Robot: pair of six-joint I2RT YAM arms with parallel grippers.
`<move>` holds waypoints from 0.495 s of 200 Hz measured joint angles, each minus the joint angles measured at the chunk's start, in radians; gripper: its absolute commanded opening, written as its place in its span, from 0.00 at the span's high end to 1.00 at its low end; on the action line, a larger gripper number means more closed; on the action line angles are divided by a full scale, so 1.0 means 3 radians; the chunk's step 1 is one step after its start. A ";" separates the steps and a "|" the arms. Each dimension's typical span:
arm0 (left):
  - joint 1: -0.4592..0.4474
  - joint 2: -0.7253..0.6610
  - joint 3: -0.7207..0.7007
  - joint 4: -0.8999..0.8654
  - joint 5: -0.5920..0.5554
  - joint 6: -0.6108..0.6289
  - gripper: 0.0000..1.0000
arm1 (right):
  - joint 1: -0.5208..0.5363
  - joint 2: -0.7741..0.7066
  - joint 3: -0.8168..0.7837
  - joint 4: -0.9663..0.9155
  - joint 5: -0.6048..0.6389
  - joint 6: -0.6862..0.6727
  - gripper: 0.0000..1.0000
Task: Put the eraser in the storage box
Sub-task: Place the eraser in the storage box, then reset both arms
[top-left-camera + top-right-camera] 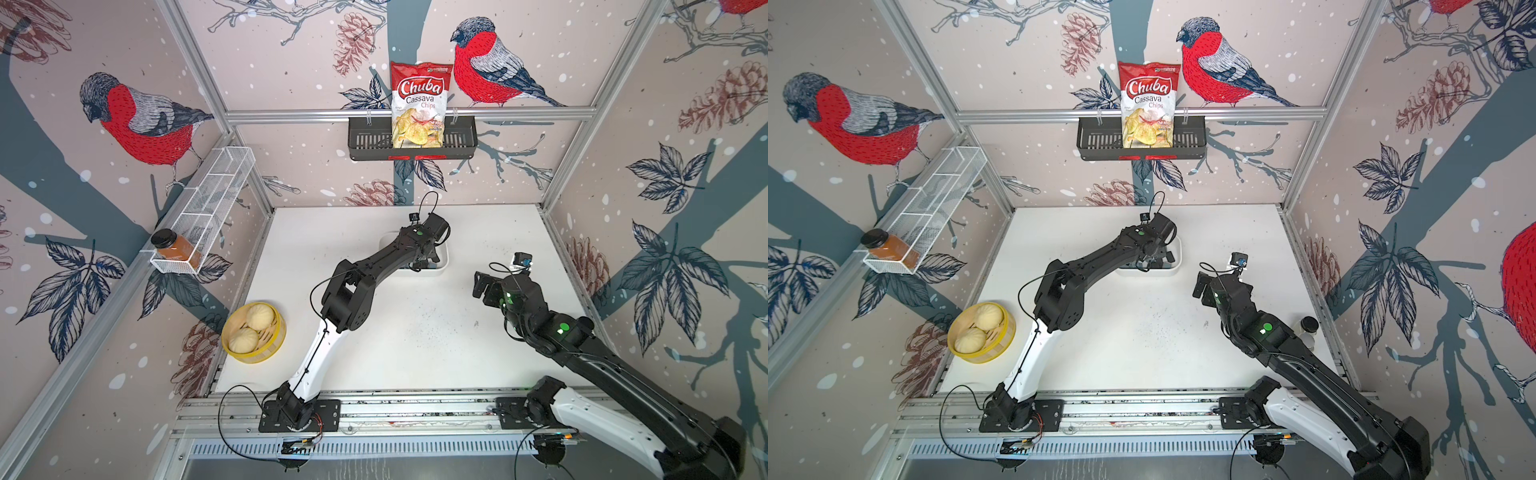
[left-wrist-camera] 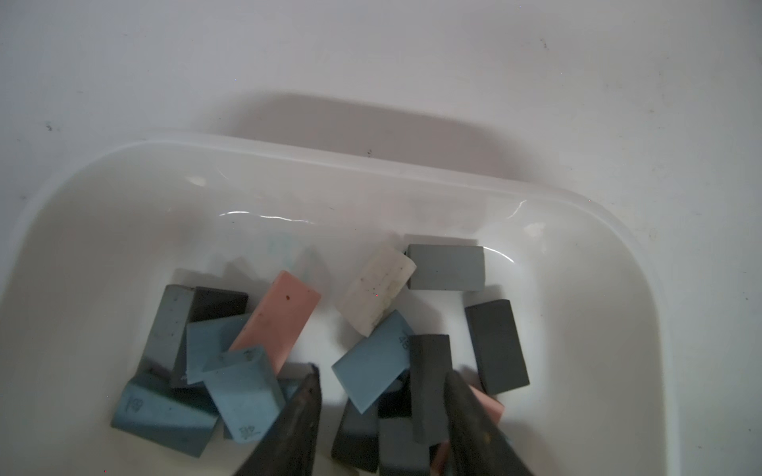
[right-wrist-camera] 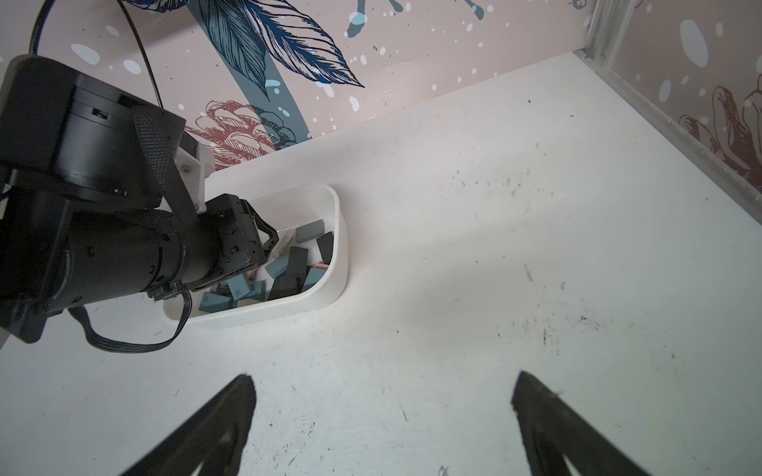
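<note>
Toward the back of the table (image 1: 415, 345), in both top views, see the left gripper (image 1: 424, 264) dipped into the storage box (image 1: 419, 273) and the right gripper (image 1: 484, 289) well apart from it. From the left wrist, note jaws spread, clasping nothing, the dark eraser (image 2: 429, 387) lying in the box among other erasers (image 2: 280, 321), below the fingers (image 2: 466, 412). From the right wrist, note fingers (image 3: 214, 428) wide apart, empty.
</note>
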 measured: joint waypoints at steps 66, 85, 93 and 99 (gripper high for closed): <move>0.0000 -0.0403 -0.0149 0.0084 0.0080 0.0206 0.03 | -0.0019 -0.0038 0.0023 0.0019 0.0099 -0.0001 0.00; -0.0022 -0.0792 -0.0538 0.0264 0.0057 0.0351 0.02 | -0.0060 -0.0100 -0.0023 0.0135 0.0210 -0.0015 0.00; -0.0039 -0.0994 -0.0749 0.0366 0.0019 0.0409 0.02 | -0.0081 -0.0137 -0.0076 0.0215 0.0275 -0.0017 0.00; -0.0056 -0.1142 -0.0898 0.0422 -0.0014 0.0458 0.03 | -0.0095 -0.0168 -0.0123 0.0273 0.0323 -0.0028 0.00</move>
